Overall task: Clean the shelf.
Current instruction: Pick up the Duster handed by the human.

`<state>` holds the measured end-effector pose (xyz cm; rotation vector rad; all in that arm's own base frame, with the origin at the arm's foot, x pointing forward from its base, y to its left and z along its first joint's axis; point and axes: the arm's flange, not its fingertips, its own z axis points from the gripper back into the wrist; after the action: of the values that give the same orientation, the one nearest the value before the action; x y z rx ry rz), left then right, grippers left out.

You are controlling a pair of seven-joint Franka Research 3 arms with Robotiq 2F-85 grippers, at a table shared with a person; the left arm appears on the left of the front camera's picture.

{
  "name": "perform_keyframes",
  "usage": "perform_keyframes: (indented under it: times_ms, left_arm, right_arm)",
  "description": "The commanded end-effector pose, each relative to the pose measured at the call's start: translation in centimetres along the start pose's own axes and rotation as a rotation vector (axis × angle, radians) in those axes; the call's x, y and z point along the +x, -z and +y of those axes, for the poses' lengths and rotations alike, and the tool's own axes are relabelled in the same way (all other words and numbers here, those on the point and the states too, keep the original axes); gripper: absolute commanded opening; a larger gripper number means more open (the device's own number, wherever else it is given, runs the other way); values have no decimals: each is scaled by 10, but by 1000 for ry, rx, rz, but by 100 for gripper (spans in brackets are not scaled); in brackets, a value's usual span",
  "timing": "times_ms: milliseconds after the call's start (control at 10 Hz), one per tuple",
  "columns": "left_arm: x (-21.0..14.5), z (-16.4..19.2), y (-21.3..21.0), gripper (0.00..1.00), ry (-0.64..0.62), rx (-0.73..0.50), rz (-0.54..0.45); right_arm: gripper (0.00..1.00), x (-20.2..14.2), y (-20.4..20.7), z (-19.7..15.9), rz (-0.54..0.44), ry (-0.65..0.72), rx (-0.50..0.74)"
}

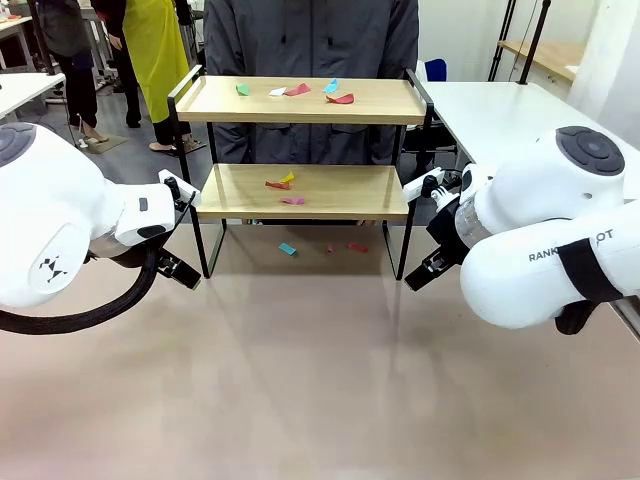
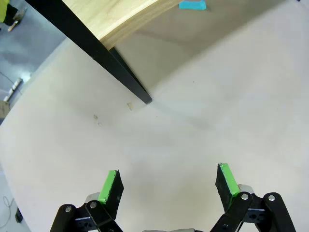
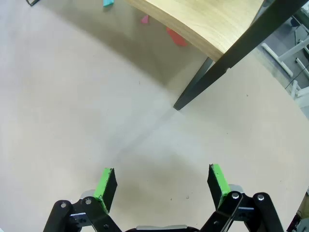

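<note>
A: Where's the shelf (image 1: 390, 103)?
B: On the pale table (image 1: 320, 380), far side, a person just behind it. The left pincer (image 2: 169, 181) and right pincer (image 3: 161, 181) flank its legs, both wide open and empty.
A: Advice?
B: Take the scraps (image 1: 298, 90) singly, I'd say, pinching flat against the board, clear of the rails.

The shelf (image 1: 380, 190) stands across the table (image 1: 320, 380), ahead of both grippers, with a person (image 1: 310, 40) right behind it. The left gripper (image 2: 169, 181) hovers off the shelf's near left leg (image 2: 120, 75), whose foot is just ahead of its fingers. The right gripper (image 3: 161, 181) faces the near right leg (image 3: 217, 71) the same way. Scraps (image 1: 297, 90) lie on the top board (image 1: 400, 100), on the lower board (image 1: 240, 190), and on the table beneath, beyond both legs.
</note>
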<state>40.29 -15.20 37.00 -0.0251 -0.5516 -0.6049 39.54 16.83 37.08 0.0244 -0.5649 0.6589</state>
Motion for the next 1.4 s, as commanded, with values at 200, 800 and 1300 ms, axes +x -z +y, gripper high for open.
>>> perform_keyframes:
  times_ms: [200, 800, 1300]
  left_arm:
    - [27, 32, -60, 100, 30, -49, -46]
    - [20, 161, -125, 100, 441, -459, -261]
    - [-5, 220, -95, 100, 361, -457, -396]
  right_arm:
    - [100, 39, -71, -43, -115, 70, -3]
    - [100, -12, -138, -173, -350, -29, 173]
    - [100, -70, -97, -258, -475, -21, 261]
